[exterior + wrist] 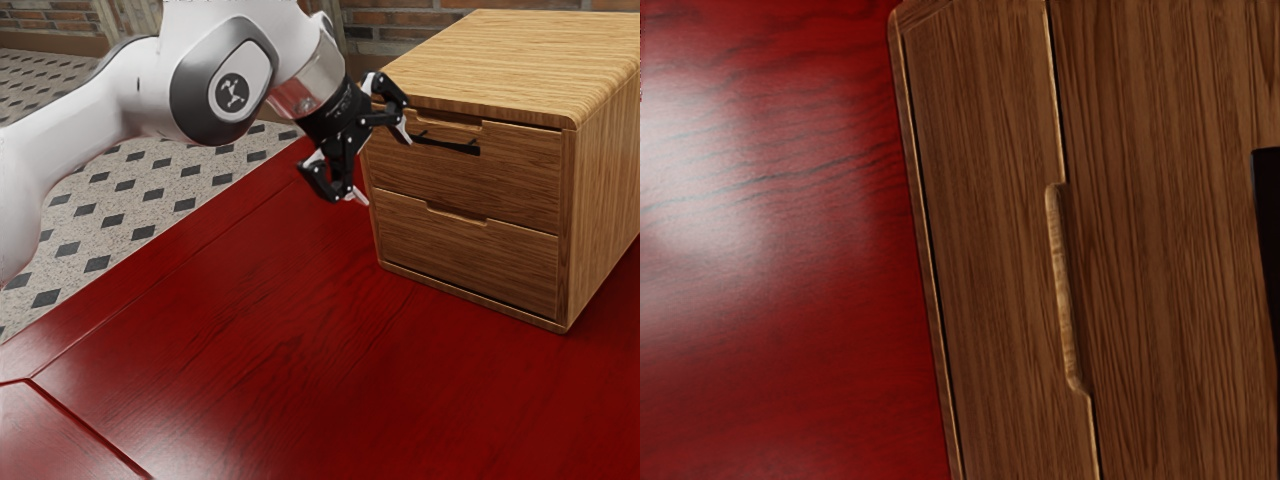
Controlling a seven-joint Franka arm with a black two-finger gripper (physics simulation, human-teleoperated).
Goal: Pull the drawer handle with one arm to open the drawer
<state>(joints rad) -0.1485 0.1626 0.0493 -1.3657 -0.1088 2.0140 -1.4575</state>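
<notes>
The gripper (380, 166) stands wide open and empty at the handle (450, 123) of the upper drawer (505, 178). Closing off-centre risks the fingers slipping off that dark bar during the pull.

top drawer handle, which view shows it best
The exterior view: the top drawer handle shows nearly whole, with the open gripper beside it. In the wrist view its dark bar is cut off.
</notes>
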